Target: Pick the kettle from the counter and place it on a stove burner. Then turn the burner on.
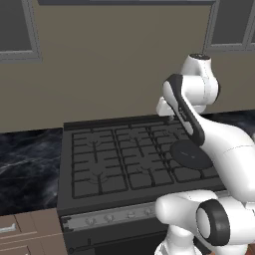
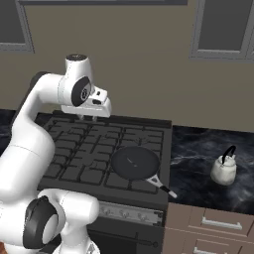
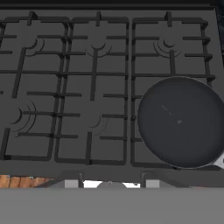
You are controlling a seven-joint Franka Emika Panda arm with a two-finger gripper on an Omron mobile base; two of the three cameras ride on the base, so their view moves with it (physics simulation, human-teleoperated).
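Counter [image 2: 198, 149] holds unmarked kettle [image 2: 223, 170]; stove [image 2: 99, 149] shows no writing.

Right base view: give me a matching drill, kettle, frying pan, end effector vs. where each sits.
Things:
1. kettle
2. frying pan
3. end effector

Places:
A. above the stove's rear grates, holding nothing
B. on the counter right of the stove
C. on a front right burner

Pairs: 1-B, 2-C, 3-A
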